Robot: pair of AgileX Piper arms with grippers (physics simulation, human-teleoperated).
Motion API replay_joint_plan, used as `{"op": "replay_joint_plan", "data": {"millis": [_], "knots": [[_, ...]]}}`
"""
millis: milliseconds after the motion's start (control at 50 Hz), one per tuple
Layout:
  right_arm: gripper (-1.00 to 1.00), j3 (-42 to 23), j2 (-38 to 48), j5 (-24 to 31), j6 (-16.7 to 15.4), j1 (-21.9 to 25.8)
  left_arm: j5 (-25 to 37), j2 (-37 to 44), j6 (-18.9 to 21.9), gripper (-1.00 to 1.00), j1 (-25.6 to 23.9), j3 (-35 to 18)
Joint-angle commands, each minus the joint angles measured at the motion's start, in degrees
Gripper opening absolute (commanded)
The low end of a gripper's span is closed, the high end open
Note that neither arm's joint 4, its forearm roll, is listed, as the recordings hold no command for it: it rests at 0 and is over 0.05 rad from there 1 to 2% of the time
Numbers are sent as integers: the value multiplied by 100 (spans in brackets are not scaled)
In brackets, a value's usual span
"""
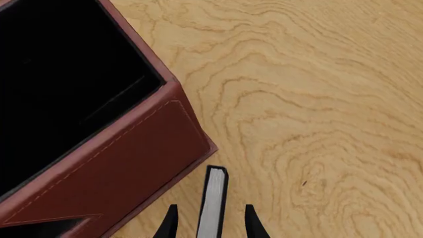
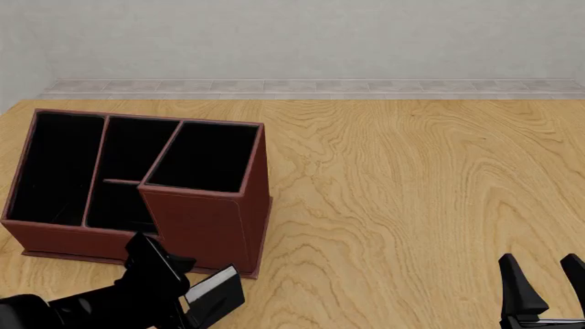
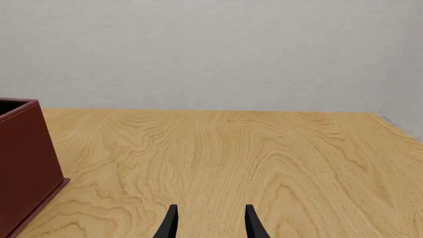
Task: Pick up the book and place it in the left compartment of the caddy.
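Left gripper (image 2: 196,301): nearest item in the front view, at the near left edge of the table, low in front of the caddy's taller section; fingers stand either side of the book, and in the left wrist view a wide gap shows at each side, so the book is not clamped or carried yet.
Book (image 1: 213,203): thin, black cover, white page edge turned toward the wrist camera; standing edge-on between the open left fingers, on the table (image 2: 412,192), just near of the caddy's near right corner.
Caddy (image 2: 196,233): reddish-brown box, black inside, on the left half of the table; taller angled section at its right end, two short slots in the middle.
Left compartment (image 2: 55,168): long narrow slot at the far left end of the caddy, running its full depth; appears empty.
Right gripper (image 2: 546,288): near right corner, fingers apart, holding nothing, well apart from the caddy.
Step in hand: lining up the open left gripper around the book to grasp it.
Advice: lift above the tall section's rim before moving left; pass over the middle slots; align the book's long side with the slot's depth; lower it partly in before letting go.
Risk: clipping the tall wall, or dropping into a middle slot.
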Motion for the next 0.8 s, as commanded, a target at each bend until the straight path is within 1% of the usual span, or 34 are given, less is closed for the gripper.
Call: {"op": "replay_joint_plan", "data": {"millis": [20,380,560,800], "knots": [[100,1,-3,-4,1,-6,-73,64,-44,100,21,61],[100,4,-27,16,2,-12,-144,115,-35,100,79,138],[100,1,-24,10,-20,-12,-115,125,-103,100,-1,146],[100,4,-54,29,-34,-16,-174,123,-56,100,64,210]]}}
